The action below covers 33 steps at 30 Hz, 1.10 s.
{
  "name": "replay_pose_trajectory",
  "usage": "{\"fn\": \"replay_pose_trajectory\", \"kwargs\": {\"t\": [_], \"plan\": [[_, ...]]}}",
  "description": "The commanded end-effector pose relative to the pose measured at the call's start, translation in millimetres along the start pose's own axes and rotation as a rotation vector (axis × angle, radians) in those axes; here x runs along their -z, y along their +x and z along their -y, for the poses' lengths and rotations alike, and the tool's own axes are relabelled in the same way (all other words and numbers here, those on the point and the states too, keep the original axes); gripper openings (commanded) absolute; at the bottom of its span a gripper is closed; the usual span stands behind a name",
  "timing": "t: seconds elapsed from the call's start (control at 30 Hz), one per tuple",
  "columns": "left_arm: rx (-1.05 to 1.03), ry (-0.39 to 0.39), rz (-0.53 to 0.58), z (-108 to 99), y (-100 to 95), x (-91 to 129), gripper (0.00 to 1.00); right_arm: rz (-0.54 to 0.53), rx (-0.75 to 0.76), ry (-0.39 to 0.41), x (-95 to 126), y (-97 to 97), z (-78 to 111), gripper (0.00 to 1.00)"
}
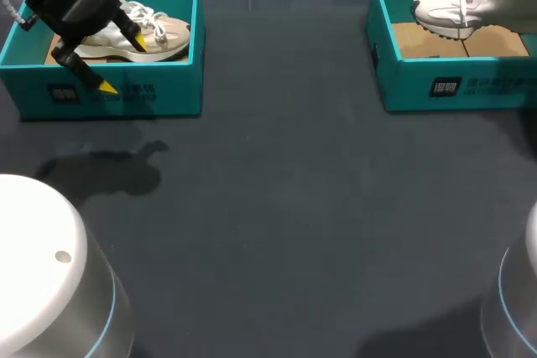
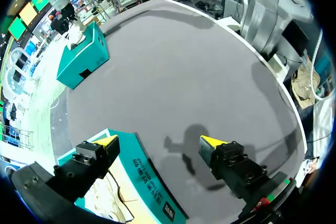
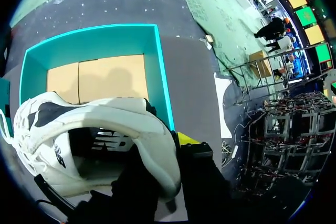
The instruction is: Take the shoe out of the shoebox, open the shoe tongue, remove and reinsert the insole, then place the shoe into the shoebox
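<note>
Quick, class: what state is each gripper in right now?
Left gripper: open, holding nothing.
Right gripper: closed on the white shoe at its heel.

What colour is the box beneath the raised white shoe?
The shoebox is teal outside, with a brown cardboard floor; the head view shows it best.

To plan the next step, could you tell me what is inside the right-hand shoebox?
A white shoe is tilted over the brown cardboard floor of the shoebox; the floor under the shoe is empty.
</note>
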<state>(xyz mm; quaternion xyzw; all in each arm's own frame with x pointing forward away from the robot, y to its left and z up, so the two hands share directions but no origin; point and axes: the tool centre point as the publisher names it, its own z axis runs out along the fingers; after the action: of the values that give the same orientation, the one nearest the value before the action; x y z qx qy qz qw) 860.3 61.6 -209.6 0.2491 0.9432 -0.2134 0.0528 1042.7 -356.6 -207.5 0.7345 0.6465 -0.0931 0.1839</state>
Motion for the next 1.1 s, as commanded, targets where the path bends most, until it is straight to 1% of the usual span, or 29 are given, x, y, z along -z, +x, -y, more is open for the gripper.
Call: {"fn": "replay_pose_trajectory", "kwargs": {"t": [0.03, 0.07, 0.1, 0.17, 0.23, 0.27, 0.33, 0.37, 0.53, 0.7, 0.77, 1.1], "plan": [[-0.001, -0.002, -0.001, 0, 0.3, 0, 1.0, -0.002, -0.001, -0.007, 1, -0.7, 2.3, 0.0], [-0.001, -0.002, -0.001, 0, 0.3, 0, 1.0, -0.033, 0.011, -0.023, -3, 1.6, 2.3, 0.0], [-0.001, -0.002, -0.001, 0, 0.3, 0, 1.0, -0.039, 0.006, -0.026, -7, 3.1, 2.9, 0.0], [-0.001, -0.002, -0.001, 0, 0.3, 0, 1.0, -0.017, -0.014, -0.007, -14, 6.2, 4.4, 0.0], [-0.001, -0.002, -0.001, 0, 0.3, 0, 1.0, -0.012, -0.028, -0.004, -18, 8.2, 7.1, 0.0], [-0.001, -0.002, -0.001, 0, 0.3, 0, 1.0, 0.007, -0.038, -0.005, -19, 9.5, 8.6, 0.0], [-0.001, -0.002, -0.001, 0, 0.3, 0, 1.0, 0.017, -0.044, -0.018, -22, 12.2, 12.6, 0.0], [-0.001, -0.002, -0.001, 0, 0.3, 0, 1.0, 0.043, -0.051, -0.012, -24, 13.7, 14.5, 0.0], [-0.001, -0.002, -0.001, 0, 0.3, 0, 1.0, 0.046, -0.056, -0.033, -33, 19.7, 22.4, 0.0], [-0.001, -0.002, -0.001, 0, 0.3, 0, 1.0, 0.092, -0.049, -0.062, -44, 24.1, 29.4, 0.0], [-0.001, -0.002, -0.001, 0, 0.3, 0, 1.0, 0.082, -0.054, -0.069, -50, 23.8, 33.7, 0.0], [-0.001, -0.002, -0.001, 0, 0.3, 0, 1.0, 0.082, -0.054, -0.069, -50, 23.8, 33.7, 0.0]]}}
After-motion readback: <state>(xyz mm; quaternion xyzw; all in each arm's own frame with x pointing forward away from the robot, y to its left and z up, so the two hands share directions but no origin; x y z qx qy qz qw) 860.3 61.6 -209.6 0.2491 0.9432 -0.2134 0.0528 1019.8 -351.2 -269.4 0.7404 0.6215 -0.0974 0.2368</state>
